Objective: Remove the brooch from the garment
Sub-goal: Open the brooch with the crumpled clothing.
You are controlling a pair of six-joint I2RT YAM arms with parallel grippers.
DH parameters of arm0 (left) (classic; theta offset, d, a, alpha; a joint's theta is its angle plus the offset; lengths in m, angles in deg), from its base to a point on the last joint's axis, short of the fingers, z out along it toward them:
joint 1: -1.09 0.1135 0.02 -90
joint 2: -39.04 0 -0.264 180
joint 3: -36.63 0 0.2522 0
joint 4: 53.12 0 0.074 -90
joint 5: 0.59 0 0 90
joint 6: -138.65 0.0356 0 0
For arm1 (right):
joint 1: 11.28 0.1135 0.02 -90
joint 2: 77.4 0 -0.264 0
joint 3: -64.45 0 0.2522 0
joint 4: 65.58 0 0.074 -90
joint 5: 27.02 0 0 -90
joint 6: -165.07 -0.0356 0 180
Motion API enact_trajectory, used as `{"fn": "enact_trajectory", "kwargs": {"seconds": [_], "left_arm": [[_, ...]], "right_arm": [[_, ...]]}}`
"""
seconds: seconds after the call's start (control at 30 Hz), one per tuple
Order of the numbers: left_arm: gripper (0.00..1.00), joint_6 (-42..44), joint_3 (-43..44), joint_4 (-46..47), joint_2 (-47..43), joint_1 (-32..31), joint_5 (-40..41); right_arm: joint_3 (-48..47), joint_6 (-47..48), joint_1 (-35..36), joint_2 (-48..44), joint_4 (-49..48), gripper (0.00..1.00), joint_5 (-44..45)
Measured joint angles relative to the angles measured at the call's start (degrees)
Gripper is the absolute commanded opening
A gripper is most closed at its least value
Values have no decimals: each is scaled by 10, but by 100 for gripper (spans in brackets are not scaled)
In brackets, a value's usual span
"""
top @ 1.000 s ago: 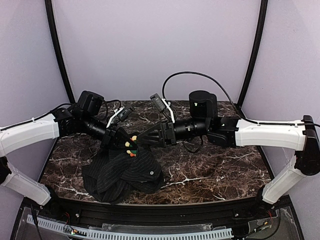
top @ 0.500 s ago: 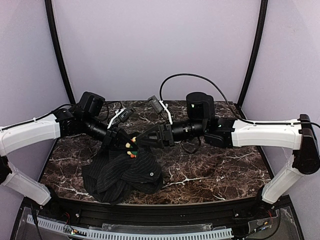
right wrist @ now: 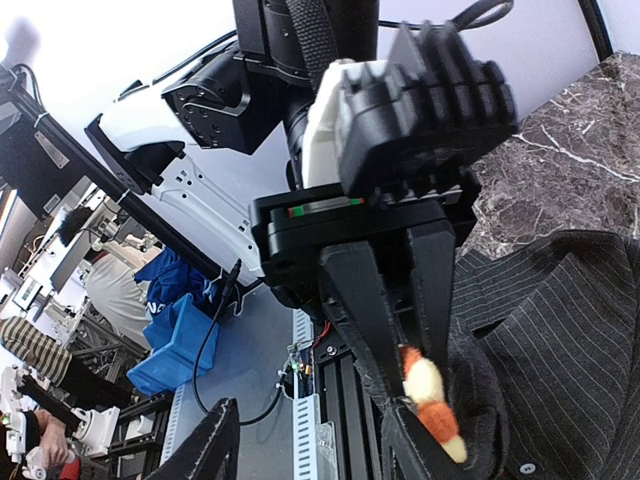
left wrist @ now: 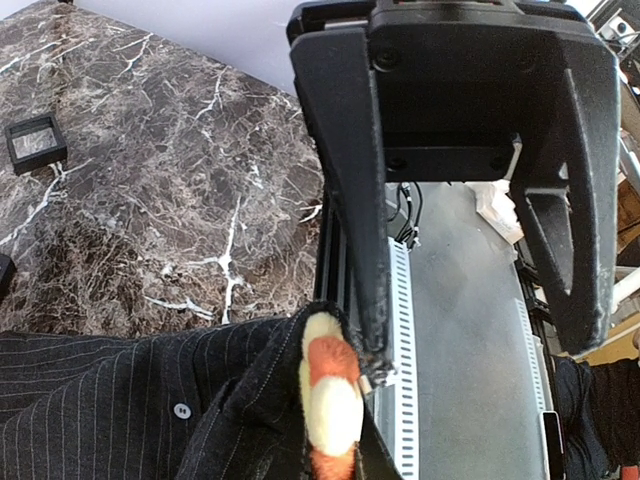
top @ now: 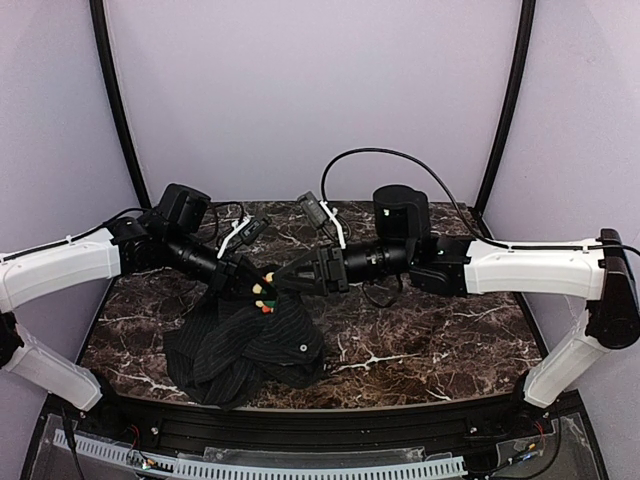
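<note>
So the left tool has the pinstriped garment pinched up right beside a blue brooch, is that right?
Not quite. The brooch is orange and cream, not blue. The right wrist view shows it clearly. The rest holds: the left tool has the pinstriped garment pinched up right beside it.

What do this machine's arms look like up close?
The left arm and right arm: long white shells, black joints. A black cable loops above the right one. The left end effector and right end effector are black, each with two flat fingers.
</note>
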Motion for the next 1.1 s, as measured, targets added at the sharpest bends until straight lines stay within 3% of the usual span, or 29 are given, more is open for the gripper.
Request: {"fn": "enact_trajectory", "kwargs": {"seconds": [0.23, 0.73, 1.1], "left_arm": [[1, -3, 0, 1, 0, 0, 36], [1, -4, 0, 3, 0, 0, 38], [1, -5, 0, 3, 0, 0, 37]], "right_arm": [[0, -2, 5, -6, -5, 47, -8], [18, -1, 5, -43, -2, 48, 63], [16, -2, 5, -22, 3, 47, 58]]}}
